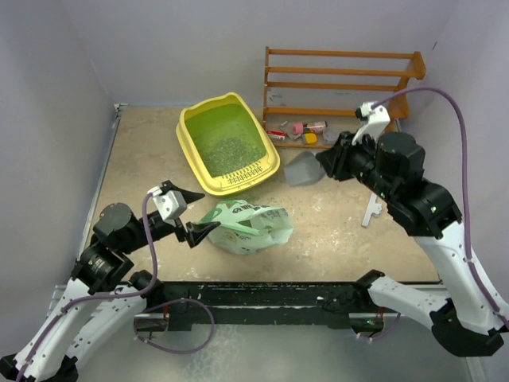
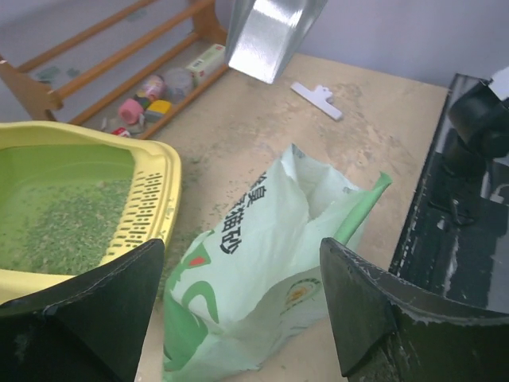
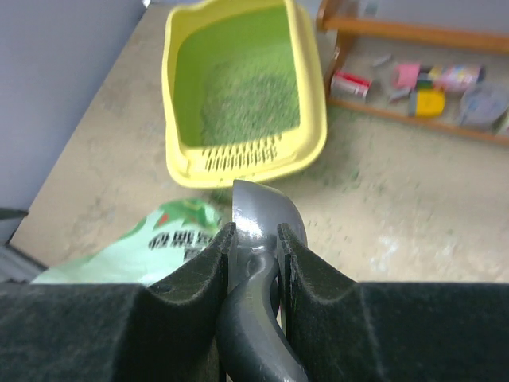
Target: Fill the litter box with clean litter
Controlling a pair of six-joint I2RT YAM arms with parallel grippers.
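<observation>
Clamps R gripper [image 3: 254, 231] fingers on scoop [image 1: 301, 169] handle right of table [image 1: 342, 239] centre, holds L gripper [image 1: 197, 213] fingers wide apart at bag's [image 1: 248, 227] left end nr front edge, w/ clean litter [image 1: 231, 147] thinly covering floor of litter box [image 1: 191, 151] toward far edge.

The litter box [image 1: 189, 153] is smooth yellow plastic with a mild gloss, and the clean litter [image 1: 231, 147] in it is coarse, matt grit. The bag [image 1: 250, 227] is thin, crinkled plastic film with a soft sheen. The scoop [image 1: 302, 169] is grey plastic with a soft sheen. The far rack [image 1: 342, 54] is varnished wood. The tabletop [image 1: 342, 231] looks matt, mottled and dusty.
</observation>
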